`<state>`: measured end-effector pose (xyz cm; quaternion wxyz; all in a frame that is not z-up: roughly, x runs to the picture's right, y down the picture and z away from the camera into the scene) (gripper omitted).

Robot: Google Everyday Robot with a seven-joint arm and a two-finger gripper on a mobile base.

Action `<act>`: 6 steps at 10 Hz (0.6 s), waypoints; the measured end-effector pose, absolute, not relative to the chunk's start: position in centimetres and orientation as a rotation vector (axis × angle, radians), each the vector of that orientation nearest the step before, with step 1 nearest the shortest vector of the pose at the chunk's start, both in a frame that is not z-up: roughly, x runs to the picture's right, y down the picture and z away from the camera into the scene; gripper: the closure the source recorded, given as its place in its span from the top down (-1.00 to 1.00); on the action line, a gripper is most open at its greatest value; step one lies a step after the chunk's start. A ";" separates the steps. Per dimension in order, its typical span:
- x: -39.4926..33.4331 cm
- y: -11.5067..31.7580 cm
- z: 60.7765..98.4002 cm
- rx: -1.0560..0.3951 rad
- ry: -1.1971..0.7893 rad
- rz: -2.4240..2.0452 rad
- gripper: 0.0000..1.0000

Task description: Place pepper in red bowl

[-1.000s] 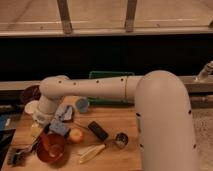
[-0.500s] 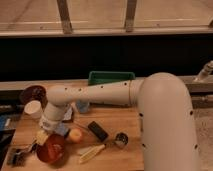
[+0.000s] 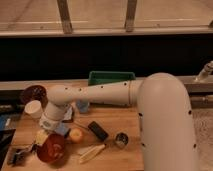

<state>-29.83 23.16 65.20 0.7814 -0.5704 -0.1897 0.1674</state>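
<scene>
The red bowl (image 3: 50,149) sits at the front left of the wooden table (image 3: 125,120). My gripper (image 3: 45,136) hangs at the end of the white arm (image 3: 95,94), just above the bowl's back rim. The pepper does not show; it may be hidden by the gripper or the bowl. A round yellow-orange ball (image 3: 76,135) lies just to the right of the bowl.
A maroon bowl (image 3: 34,93) and a white cup (image 3: 33,108) stand at the back left. A green tray (image 3: 111,77) is at the back, a blue cup (image 3: 82,106) under the arm. A black block (image 3: 98,131), a metal cup (image 3: 120,139) and pale-yellow pieces (image 3: 92,151) lie to the right.
The arm has swung right and down, bringing the gripper from above the table's middle left to just over the red bowl's back rim.
</scene>
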 end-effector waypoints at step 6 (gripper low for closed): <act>-29.5 17.7 62.9 -1.067 -0.450 0.317 0.38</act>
